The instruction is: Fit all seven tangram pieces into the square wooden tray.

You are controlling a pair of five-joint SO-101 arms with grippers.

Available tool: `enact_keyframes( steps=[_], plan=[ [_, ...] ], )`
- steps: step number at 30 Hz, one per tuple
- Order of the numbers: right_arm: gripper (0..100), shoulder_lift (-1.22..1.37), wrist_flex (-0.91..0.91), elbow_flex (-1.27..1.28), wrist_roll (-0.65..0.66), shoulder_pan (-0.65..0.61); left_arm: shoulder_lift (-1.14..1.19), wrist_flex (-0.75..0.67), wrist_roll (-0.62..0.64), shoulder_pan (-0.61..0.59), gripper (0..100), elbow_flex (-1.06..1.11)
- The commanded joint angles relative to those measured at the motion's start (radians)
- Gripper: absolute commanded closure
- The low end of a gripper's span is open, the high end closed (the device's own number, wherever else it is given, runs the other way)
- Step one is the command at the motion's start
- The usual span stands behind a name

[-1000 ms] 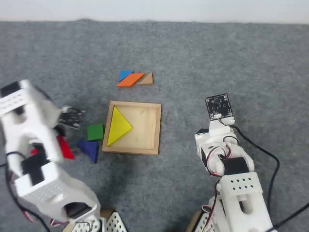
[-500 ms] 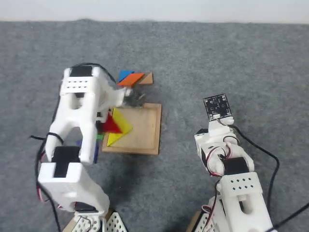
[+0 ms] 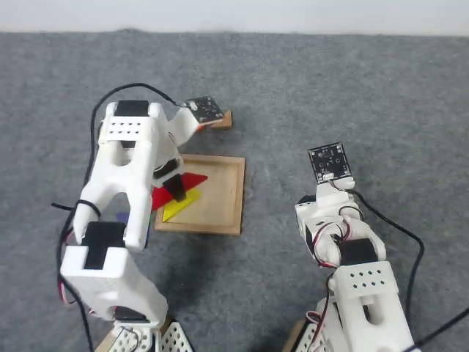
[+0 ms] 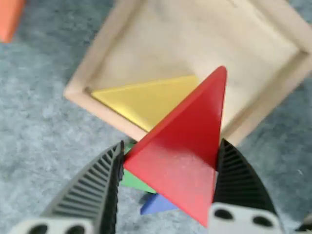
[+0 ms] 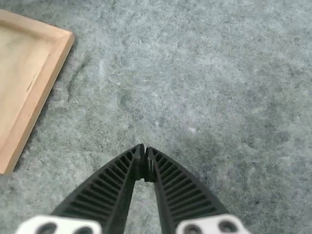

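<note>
— What do we have in our left claw (image 4: 170, 146)?
— We grip the red triangle (image 4: 187, 161), tilted. Its tip is over the wooden tray (image 4: 273, 92) below the claw, where the yellow triangle (image 4: 146, 100) lies.
— And our right claw (image 5: 145, 150)?
— Clenched tight above the grey carpet (image 5: 219, 73), with the tray off to its side.

Grey felt-like mat (image 3: 330, 81) spread wide, with a pale wall strip (image 3: 293, 15) along its far edge.

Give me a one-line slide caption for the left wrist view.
Left gripper holds the red triangle over the wooden tray, where the yellow triangle already lies.
</note>
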Motion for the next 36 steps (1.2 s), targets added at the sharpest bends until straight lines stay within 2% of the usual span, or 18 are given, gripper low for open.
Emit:
enact_keyframes(
  steps=[1,7,12,17,24,28,36],
  plan=[
    [99.1,-0.033,-0.016,-0.014,0.014,0.004,-0.009,0.020,0.063,0.037,99,-0.035],
    [99.1,-0.033,-0.015,-0.014,0.014,0.002,-0.015,-0.075,0.562,0.026,99,-0.025],
    [99.1,-0.033,-0.013,-0.014,0.014,0.002,-0.011,-0.081,0.876,0.043,99,-0.025],
    [99.1,-0.033,-0.013,-0.014,0.014,0.002,-0.009,-0.074,1.293,0.044,99,-0.021],
    [99.1,-0.033,-0.013,-0.014,0.014,0.002,-0.008,-0.069,1.803,0.051,99,-0.015],
    [99.1,-0.033,-0.013,-0.014,0.014,0.002,-0.009,-0.140,1.832,0.051,99,-0.013],
    [99.1,-0.033,-0.013,-0.014,0.014,0.001,-0.018,-0.130,1.837,0.049,99,-0.010]
  ],
)
